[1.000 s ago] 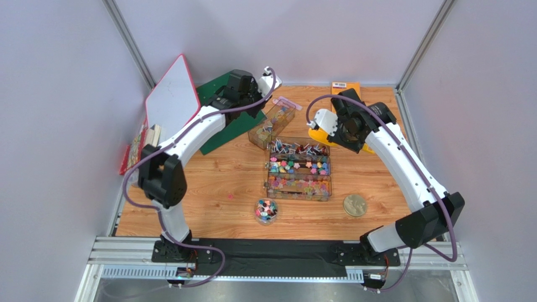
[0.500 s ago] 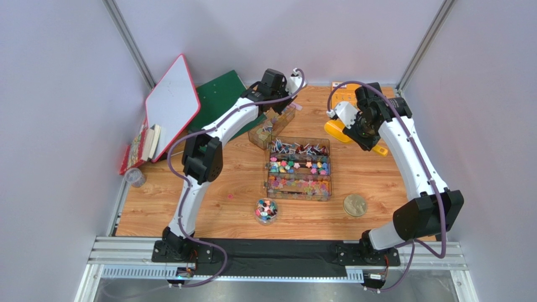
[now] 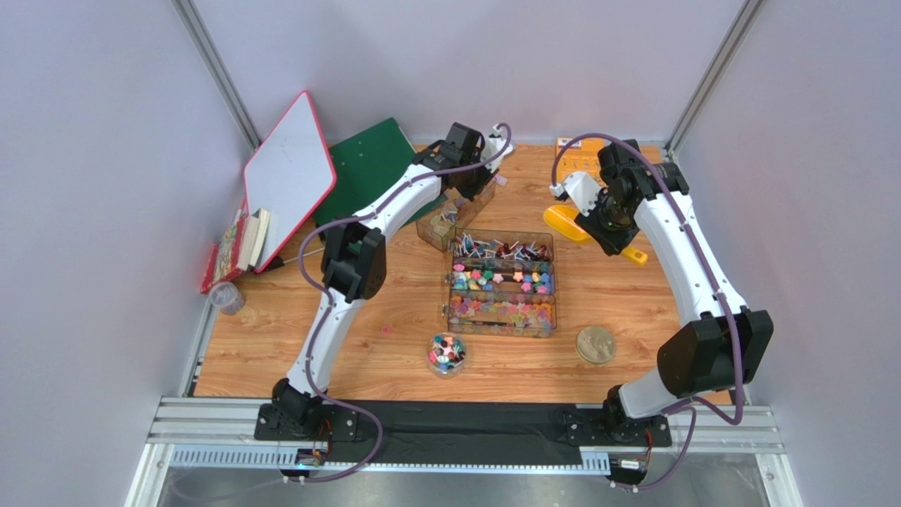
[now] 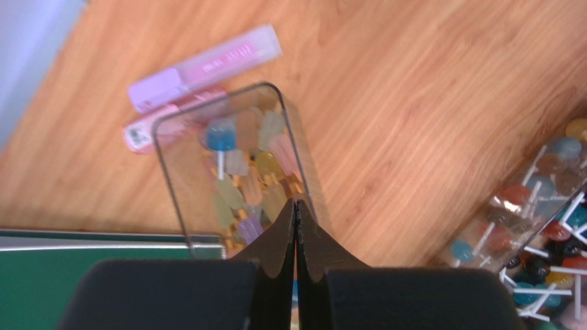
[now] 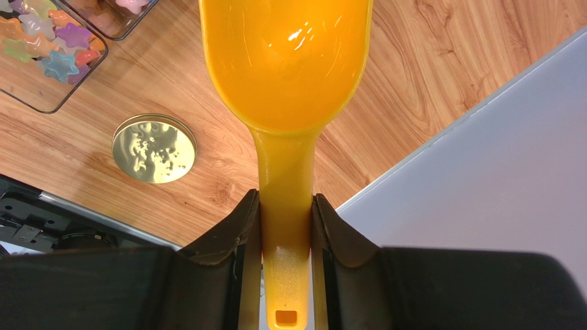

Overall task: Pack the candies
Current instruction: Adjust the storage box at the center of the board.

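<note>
Right wrist: right tool (image 5: 286, 199) is gripping empty yellow scoop (image 5: 286, 62) by handle, for candies (image 5: 48, 48).
Left tool (image 4: 296, 206), clenched, is nosing clear box (image 4: 215, 103) rim.

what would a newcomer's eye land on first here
The bright yellow scoop, clamped by its handle in the right fingers at the far right of the table, stands out first. Next come the multicoloured candies in the clear divided box mid-table, with a gold lid lying off its near right corner.
</note>
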{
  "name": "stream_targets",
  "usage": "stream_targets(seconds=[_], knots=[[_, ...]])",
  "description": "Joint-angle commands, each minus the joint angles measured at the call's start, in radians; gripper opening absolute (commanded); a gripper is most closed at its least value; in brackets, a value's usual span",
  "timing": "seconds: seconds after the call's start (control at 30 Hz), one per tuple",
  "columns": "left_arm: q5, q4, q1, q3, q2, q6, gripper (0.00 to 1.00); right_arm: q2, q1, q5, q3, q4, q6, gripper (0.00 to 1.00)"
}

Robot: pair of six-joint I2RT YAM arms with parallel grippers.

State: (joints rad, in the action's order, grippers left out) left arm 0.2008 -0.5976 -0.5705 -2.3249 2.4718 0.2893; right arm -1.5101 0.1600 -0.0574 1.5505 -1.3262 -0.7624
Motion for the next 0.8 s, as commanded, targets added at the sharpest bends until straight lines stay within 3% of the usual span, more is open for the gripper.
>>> stream_targets(seconds=[0.0,0.27,0.5,0.77], knots=[[0.055,-0.122,-0.008,-0.039,0.024,-0.035,0.01,-0.009,-0.007,0.028,0.003,0.033,0.023,0.0],[0.107,-0.154,-0.034,0.016,0.009,0.014,0.0,-0.027,-0.01,0.027,0.008,0.035,0.002,0.0],[0.245,-0.186,-0.071,0.021,-0.005,0.01,0.0,-0.079,-0.036,0.007,0.049,0.025,-0.031,0.0],[0.367,-0.243,-0.107,0.13,-0.073,0.028,0.0,-0.153,-0.06,-0.013,0.14,0.002,-0.147,0.0]])
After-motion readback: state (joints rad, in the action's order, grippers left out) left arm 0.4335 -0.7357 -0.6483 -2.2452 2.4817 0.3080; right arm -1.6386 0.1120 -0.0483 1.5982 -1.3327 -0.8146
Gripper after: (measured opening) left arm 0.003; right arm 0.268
